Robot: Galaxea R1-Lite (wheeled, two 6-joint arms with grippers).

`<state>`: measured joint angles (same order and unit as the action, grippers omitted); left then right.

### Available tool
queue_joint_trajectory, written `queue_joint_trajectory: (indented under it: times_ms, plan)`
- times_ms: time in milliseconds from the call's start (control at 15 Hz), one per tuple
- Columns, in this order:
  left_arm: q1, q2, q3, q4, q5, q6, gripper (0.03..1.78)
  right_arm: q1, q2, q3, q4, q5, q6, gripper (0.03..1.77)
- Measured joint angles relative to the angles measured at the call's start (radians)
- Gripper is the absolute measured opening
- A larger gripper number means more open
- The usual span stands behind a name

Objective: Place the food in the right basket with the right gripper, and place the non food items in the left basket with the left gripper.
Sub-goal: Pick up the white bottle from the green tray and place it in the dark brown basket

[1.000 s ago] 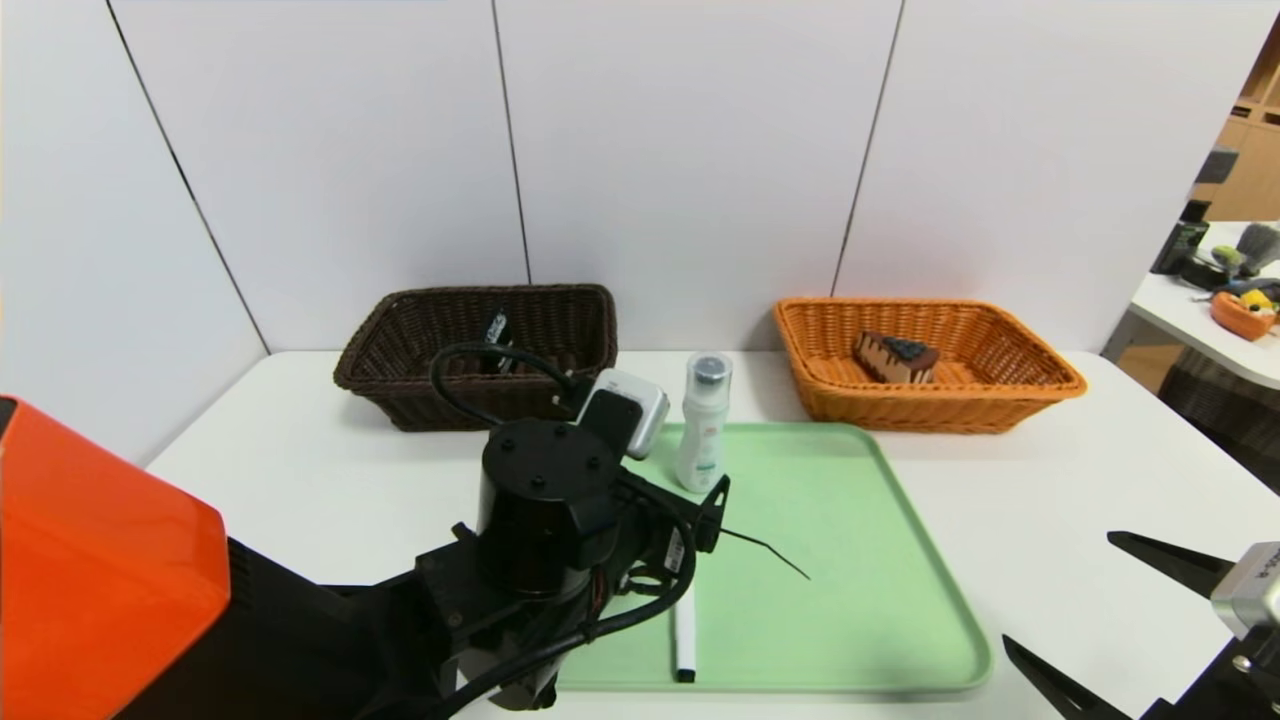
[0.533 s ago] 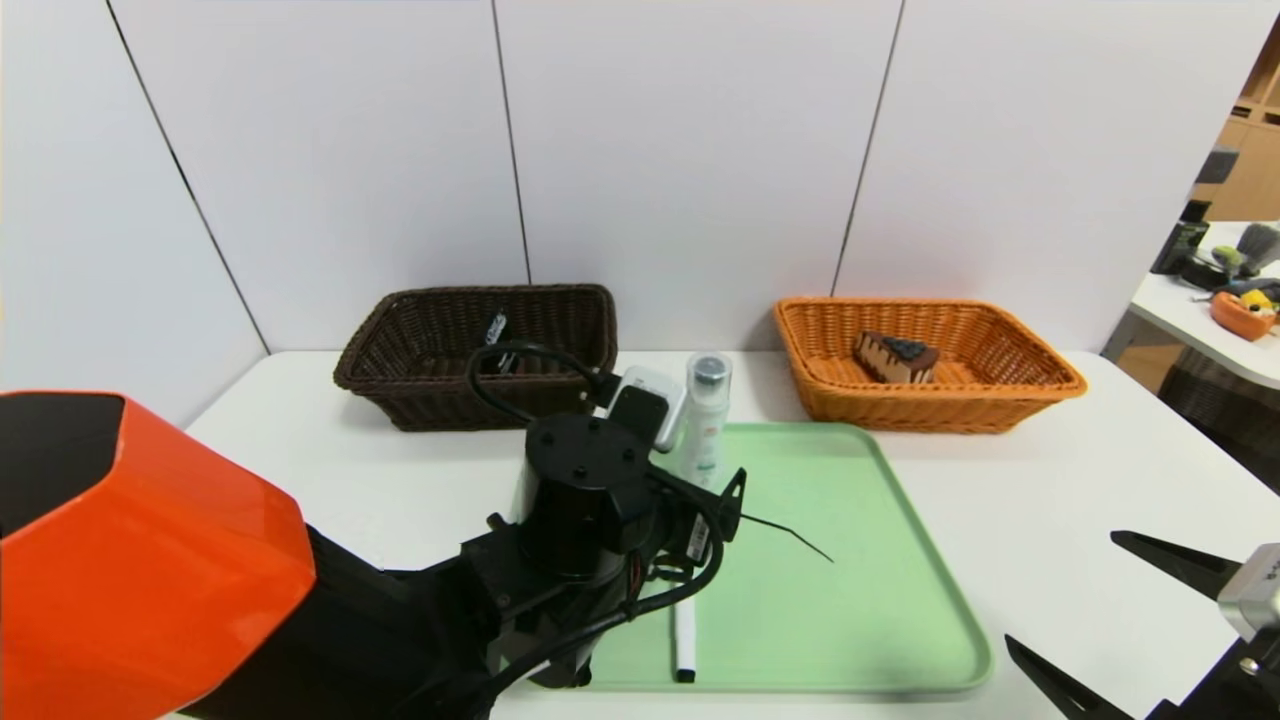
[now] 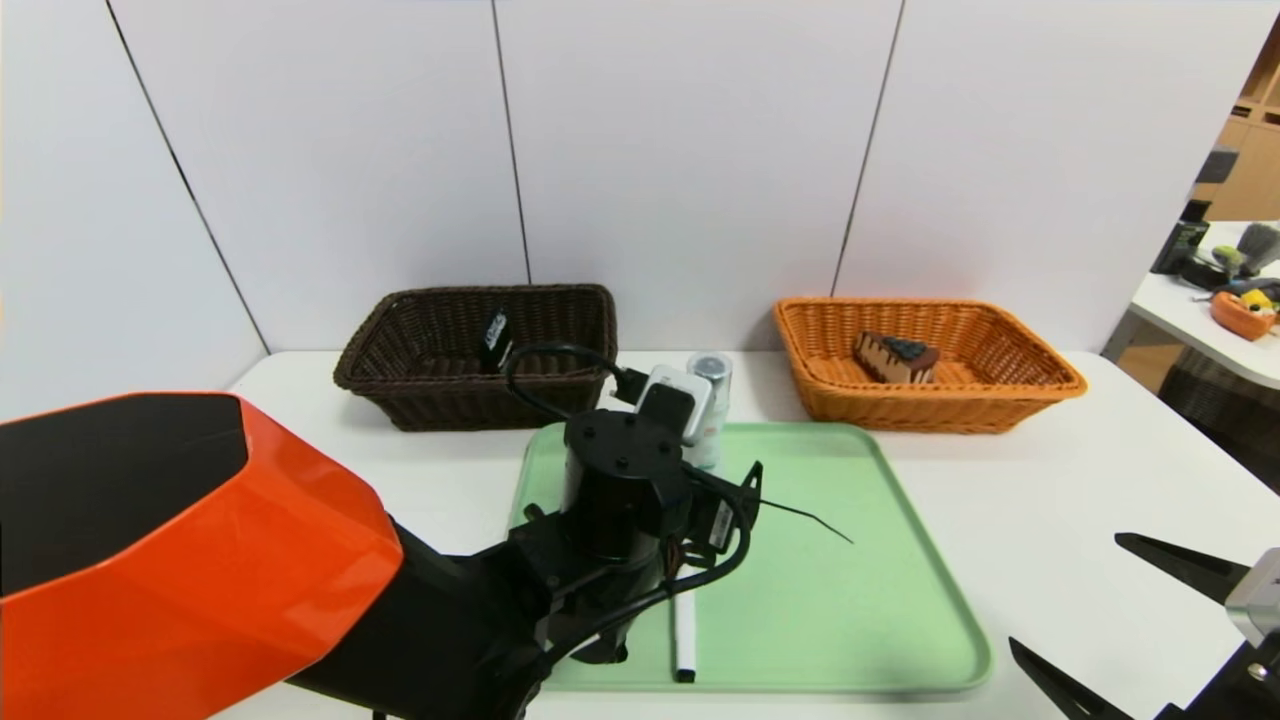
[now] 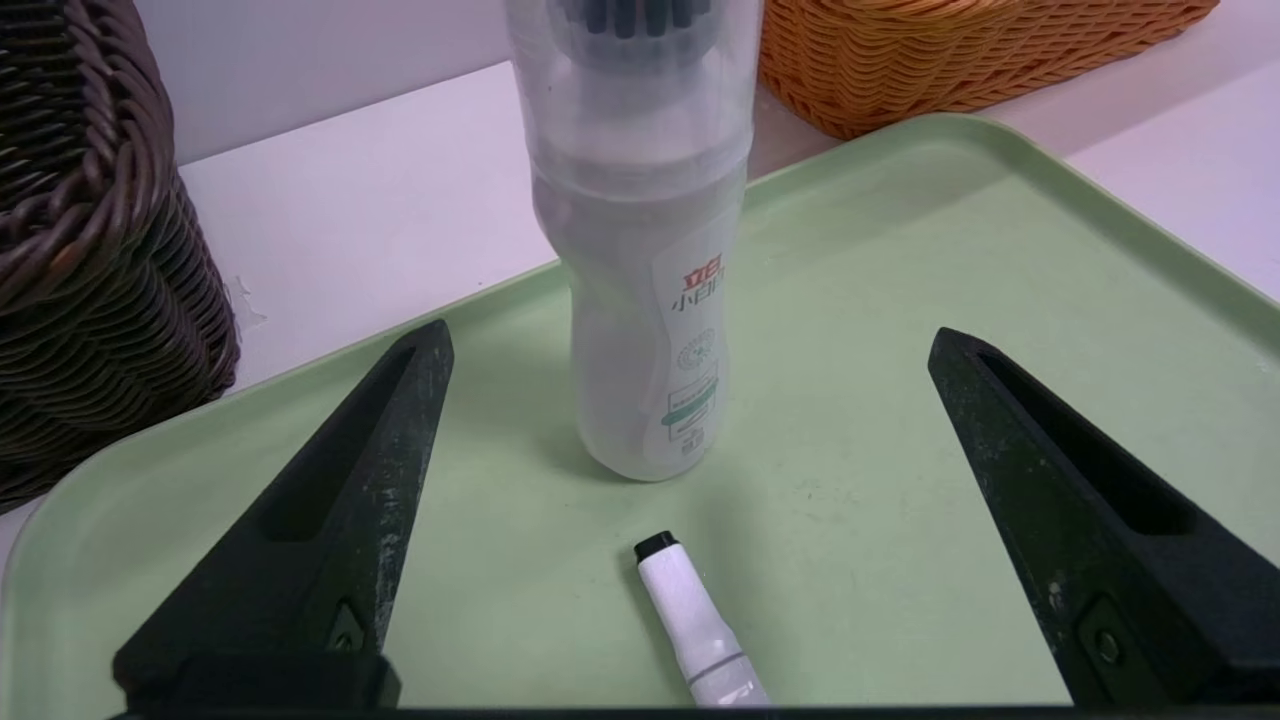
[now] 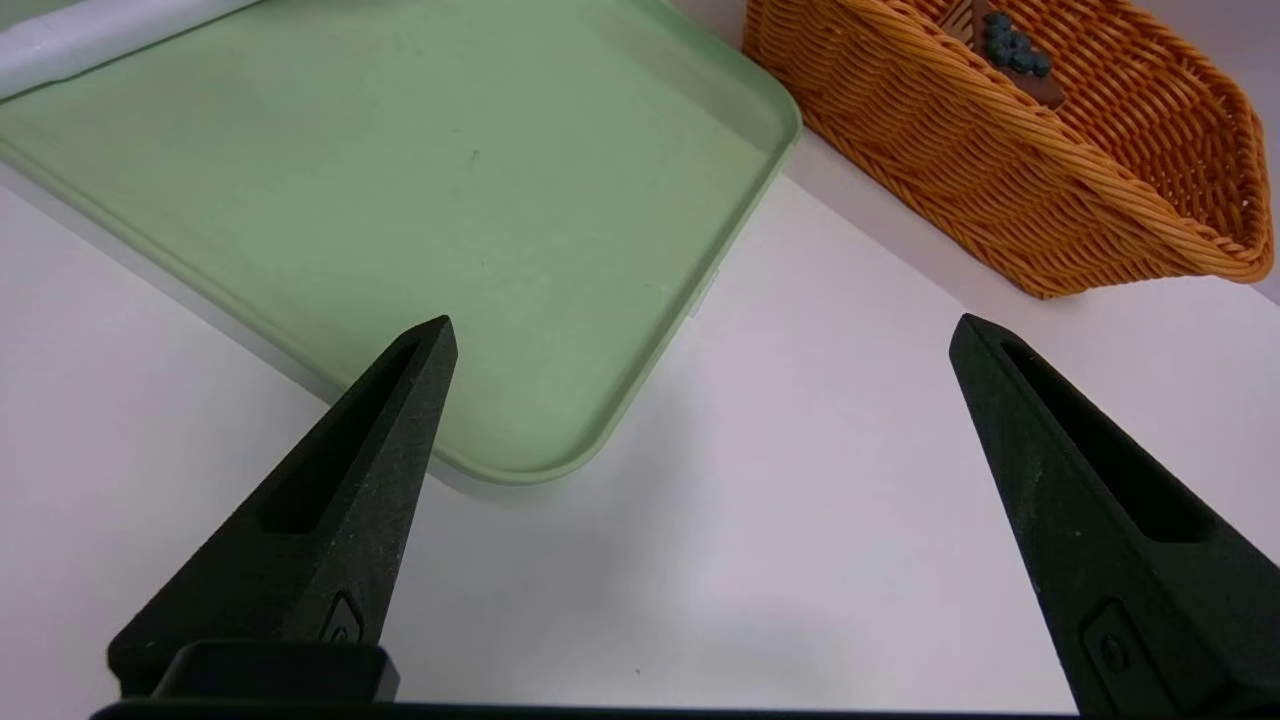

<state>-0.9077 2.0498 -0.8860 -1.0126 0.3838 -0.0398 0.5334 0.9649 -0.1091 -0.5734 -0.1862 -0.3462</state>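
Bottle (image 4: 640, 300): white, upright on far part of green tray (image 3: 880, 600), between the two baskets' near corners; not yet moved.
Change since a second ago: left arm further right and forward over tray; wrist now hiding part of bottle in head view, cap (image 3: 710, 366) and right side of body still showing.
Left hand (image 4: 690, 345): spread wide, empty, touching nothing; bottle centred between fingers but beyond the tips.
Right hand (image 5: 700, 335): spread wide, empty, parked over bare tabletop (image 3: 1050, 480) by tray's near right corner, same spot as before.
Marker (image 3: 684, 640): white with black ends, lying on tray nearer the robot than bottle, apart from it.
Brown basket (image 3: 480, 355): on left, dark item leaning inside.
Orange basket (image 3: 925, 365): on right, cake slice (image 3: 895, 358) inside.
Left wrist view only: bottle label with red and green print, marker's black tip (image 4: 656, 546) just short of bottle base.
Right wrist view only: tray's corner rim seen close, tabletop under right hand.
Head view only: both baskets whole, contents visible.
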Motion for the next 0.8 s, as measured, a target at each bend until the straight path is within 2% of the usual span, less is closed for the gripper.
queue_joint_trajectory:
  times_ms: [800]
  plan:
    - [0.042, 0.109, -0.14, 0.009, -0.003, 0.008, 1.69, 0.0, -0.007, -0.001, 0.003, 0.001, -0.001, 1.7]
